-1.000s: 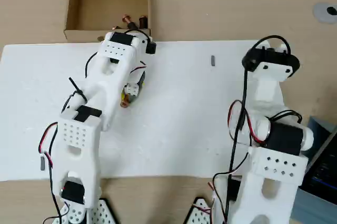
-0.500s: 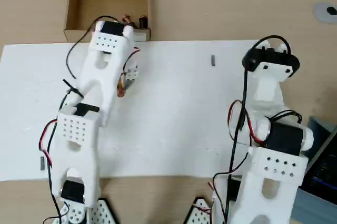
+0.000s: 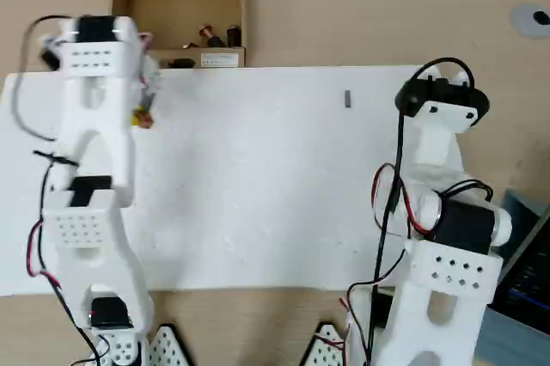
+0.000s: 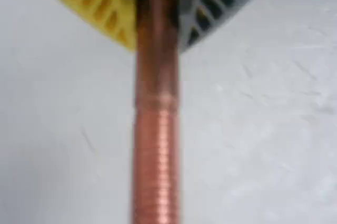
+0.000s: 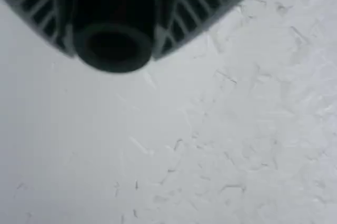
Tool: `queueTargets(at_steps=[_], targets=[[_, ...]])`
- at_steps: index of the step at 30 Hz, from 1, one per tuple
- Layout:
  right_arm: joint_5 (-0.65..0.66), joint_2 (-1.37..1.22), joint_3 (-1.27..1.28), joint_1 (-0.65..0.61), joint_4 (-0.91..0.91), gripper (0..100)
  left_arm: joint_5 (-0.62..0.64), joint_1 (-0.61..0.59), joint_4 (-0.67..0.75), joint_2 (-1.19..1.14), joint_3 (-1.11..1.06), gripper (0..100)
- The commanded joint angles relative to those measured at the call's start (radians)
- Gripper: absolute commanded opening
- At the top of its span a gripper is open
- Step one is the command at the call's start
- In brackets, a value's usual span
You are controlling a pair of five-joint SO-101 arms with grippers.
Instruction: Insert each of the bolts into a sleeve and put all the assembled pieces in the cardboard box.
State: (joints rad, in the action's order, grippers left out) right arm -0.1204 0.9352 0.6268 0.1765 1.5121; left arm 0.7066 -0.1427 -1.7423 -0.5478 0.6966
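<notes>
Bolt point(image 4: 156, 129) in my left gripper point(image 4: 158, 8), sleeve point(image 5: 113, 42) in my right gripper point(image 5: 113, 3), arms well apart.
Left jaws are closed tight on the copper bolt's plain shank, threaded end free, above the mat point(image 3: 284, 194) near the box point(image 3: 172, 14); right jaws pinch the black sleeve, bore facing out. Both look light, rigid and smooth (likely slippery), so I'd hold each firmly by its middle.

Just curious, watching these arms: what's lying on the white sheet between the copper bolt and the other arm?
In the high view, bare white sheet, except one small grey piece lying nearer the right arm than the bolt.
</notes>
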Motion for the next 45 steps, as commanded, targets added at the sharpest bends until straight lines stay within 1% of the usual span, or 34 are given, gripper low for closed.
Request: queueTargets(at_steps=[1, 3, 7, 11, 13, 16, 22, 24, 27, 30, 32, 35, 37, 42, 45], targets=[[0.011, 0.03, -0.002, 0.002, -0.015, 0.9, 0.107, -0.06, -0.012, 0.07, 0.008, 0], [0.011, 0.03, -0.002, 0.002, -0.015, 0.9, 0.204, -0.084, -0.012, 0.07, -0.038, 0], [0.011, 0.03, -0.002, 0.002, -0.015, 0.9, 0.445, -0.11, -0.011, 0.07, -0.133, 0], [0.011, 0.028, -0.002, 0.002, -0.015, 0.9, 0.646, -0.117, -0.011, 0.07, -0.17, 0], [0.011, 0.028, -0.002, 0.002, -0.015, 0.9, 0.712, -0.117, -0.011, 0.07, -0.17, 0], [0.011, 0.028, -0.002, 0.002, -0.015, 0.9, 0.746, -0.118, -0.011, 0.074, -0.167, 0], [0.011, 0.03, -0.002, 0.007, -0.012, 0.9, 0.743, -0.112, -0.011, 0.071, -0.175, 1], [0.011, 0.03, -0.002, 0.008, -0.012, 0.9, 0.743, -0.112, -0.011, 0.071, -0.173, 6], [0.009, 0.03, -0.002, 0.008, -0.012, 0.9, 0.743, -0.106, -0.011, 0.071, -0.167, 19], [0.009, 0.03, -0.002, 0.008, -0.012, 0.9, 0.743, -0.078, -0.011, 0.077, -0.17, 28], [0.009, 0.031, -0.002, 0.008, -0.012, 0.9, 0.743, -0.063, -0.011, 0.079, -0.167, 31], [0.008, 0.031, -0.002, 0.008, -0.012, 0.9, 0.724, -0.054, -0.011, 0.079, -0.166, 31], [0.008, 0.031, -0.002, 0.008, -0.012, 0.9, 0.637, -0.055, -0.011, 0.079, -0.166, 31], [0.009, 0.031, -0.002, 0.008, -0.014, 0.9, 0.296, -0.064, -0.012, 0.081, -0.176, 31], [0.009, 0.031, -0.002, 0.008, -0.015, 0.9, 0.149, -0.064, -0.012, 0.104, -0.172, 31]])
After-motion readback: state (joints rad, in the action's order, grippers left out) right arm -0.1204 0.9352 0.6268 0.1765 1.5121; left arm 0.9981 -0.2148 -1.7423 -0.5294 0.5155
